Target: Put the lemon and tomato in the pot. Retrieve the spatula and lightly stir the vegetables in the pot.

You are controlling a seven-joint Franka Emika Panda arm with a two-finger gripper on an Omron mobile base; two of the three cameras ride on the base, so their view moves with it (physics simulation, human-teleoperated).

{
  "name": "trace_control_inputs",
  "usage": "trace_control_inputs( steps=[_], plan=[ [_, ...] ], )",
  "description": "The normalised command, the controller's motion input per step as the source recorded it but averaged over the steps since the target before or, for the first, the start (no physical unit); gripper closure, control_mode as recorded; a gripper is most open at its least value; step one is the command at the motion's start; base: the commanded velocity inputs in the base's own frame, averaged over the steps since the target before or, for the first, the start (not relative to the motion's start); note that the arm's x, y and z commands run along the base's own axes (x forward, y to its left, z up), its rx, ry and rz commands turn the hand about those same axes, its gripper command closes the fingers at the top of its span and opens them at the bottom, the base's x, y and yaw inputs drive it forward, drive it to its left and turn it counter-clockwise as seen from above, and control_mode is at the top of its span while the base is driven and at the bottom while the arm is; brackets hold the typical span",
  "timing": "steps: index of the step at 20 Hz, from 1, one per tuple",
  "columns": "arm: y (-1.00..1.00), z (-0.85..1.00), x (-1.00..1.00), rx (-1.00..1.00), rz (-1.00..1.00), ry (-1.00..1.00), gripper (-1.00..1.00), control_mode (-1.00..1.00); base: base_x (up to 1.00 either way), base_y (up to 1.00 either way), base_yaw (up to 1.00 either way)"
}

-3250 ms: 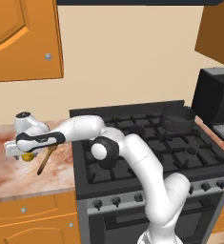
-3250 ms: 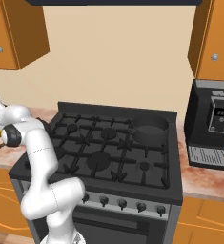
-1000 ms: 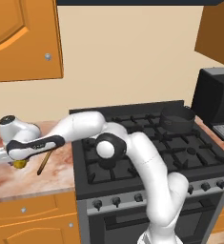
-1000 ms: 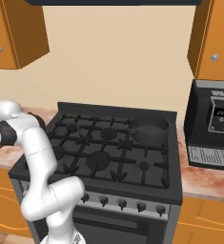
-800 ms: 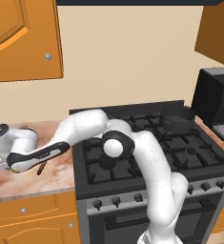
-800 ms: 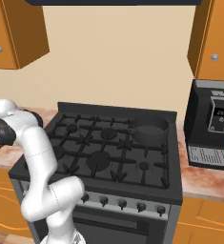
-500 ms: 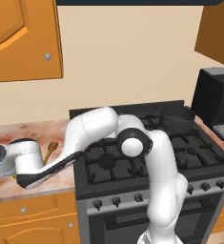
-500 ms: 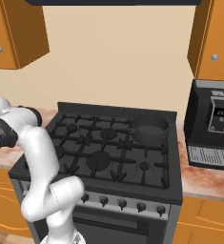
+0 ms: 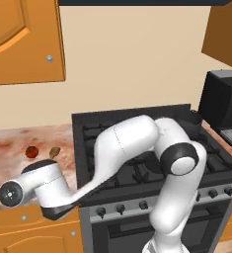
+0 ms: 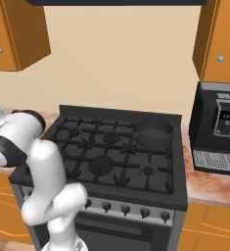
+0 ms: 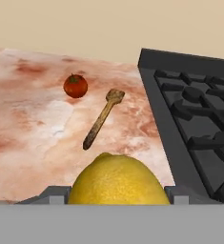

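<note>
The lemon (image 11: 118,179) is seen very close in the hand view, filling the lower middle between the two grey parts of the claw (image 11: 118,198), whose fingers are spread wide on either side of it; the lemon appears to be clamped between them, though the contact itself is hidden by the fruit. In the left base view the arm is bent far down and to its left, with the hand hanging low in front of the worktop (image 9: 9,148) edge and the cabinet front beneath it.

The tomato (image 11: 76,86) is set on the marbled worktop, well apart from the lemon, and is also seen as a small red ball (image 9: 32,151) in the left base view. The spatula (image 11: 103,118) is laid flat on the worktop just beside the tomato, on the side nearer the stove (image 11: 194,109), with its paddle head pointed towards the wall and its handle towards the camera. In the left base view only its head end (image 9: 54,152) is shown above the arm's white casing.

The pot (image 10: 154,133) is placed on a rear burner of the stove, on the side towards the coffee machine (image 10: 219,128), and it is seen dark and upright in the right base view. Orange wall cabinets (image 9: 23,39) are hung above the worktop
</note>
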Motion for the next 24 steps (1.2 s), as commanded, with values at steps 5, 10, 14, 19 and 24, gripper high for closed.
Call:
trace_control_inputs(
  steps=[5,10,14,19,24],
  plan=[
    [-0.98,0.97,-0.04,0.1,0.0,0.17,1.0,-1.0,0.0,0.0,0.0],
    [-1.0,0.73,-0.06,0.17,0.0,0.35,1.0,-1.0,0.0,0.0,0.0],
    [-1.0,0.01,-0.12,0.06,0.04,0.34,1.0,-1.0,0.0,0.0,0.0],
    [-1.0,0.0,-0.01,0.0,0.16,0.04,1.0,-1.0,0.0,0.0,0.0],
    [-1.0,0.02,0.0,0.0,0.14,-0.02,1.0,-1.0,0.0,0.0,0.0]
  ],
)
